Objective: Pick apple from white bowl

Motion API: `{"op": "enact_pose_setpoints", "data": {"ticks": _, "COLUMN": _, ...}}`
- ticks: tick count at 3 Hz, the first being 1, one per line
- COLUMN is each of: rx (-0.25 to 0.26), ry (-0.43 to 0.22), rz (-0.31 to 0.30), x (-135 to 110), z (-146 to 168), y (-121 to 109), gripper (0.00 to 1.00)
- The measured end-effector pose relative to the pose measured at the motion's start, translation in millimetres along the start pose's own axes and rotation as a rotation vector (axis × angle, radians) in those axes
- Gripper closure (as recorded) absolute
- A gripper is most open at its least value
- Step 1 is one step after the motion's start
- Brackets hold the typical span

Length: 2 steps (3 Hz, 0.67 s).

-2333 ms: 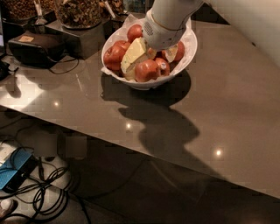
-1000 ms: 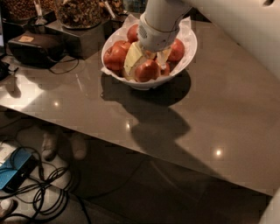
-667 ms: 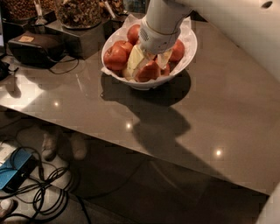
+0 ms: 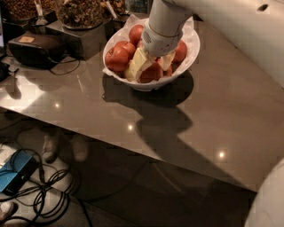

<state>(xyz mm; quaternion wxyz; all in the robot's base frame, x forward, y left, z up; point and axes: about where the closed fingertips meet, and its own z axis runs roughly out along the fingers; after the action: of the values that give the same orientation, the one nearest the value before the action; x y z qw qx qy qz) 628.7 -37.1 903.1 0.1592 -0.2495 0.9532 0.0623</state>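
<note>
Resting near the front of the heap in the white bowl (image 4: 143, 87), upper centre of the frame, one red apple (image 4: 153, 73) lies between the two pale fingers (image 4: 136, 65) of the robot's gripper (image 4: 150, 66), which are spread to either side of it rather than pinching it. More apples (image 4: 117, 55) crowd the crinkled paper lining behind and to the left. The step in hand appears to be the grasp itself. The next move calls for closing squarely on that apple, then lifting straight up without dragging its neighbours or the paper. The bowl stands on a glossy dark table (image 4: 230, 111). Containers of nuts (image 4: 80, 11) and a dark box (image 4: 35, 44) fill the upper left, and cables (image 4: 40, 188) trail across the floor at lower left.
</note>
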Motion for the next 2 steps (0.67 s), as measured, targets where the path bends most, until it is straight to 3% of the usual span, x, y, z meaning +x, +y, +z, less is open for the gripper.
{"op": "enact_pose_setpoints", "data": {"ticks": 1, "rx": -0.005, "ry": 0.011, "rz": 0.005, "x": -1.0, "z": 4.1, "y": -3.3, "gripper": 0.35}}
{"op": "enact_pose_setpoints", "data": {"ticks": 2, "rx": -0.005, "ry": 0.011, "rz": 0.005, "x": -1.0, "z": 4.1, "y": -3.3, "gripper": 0.54}}
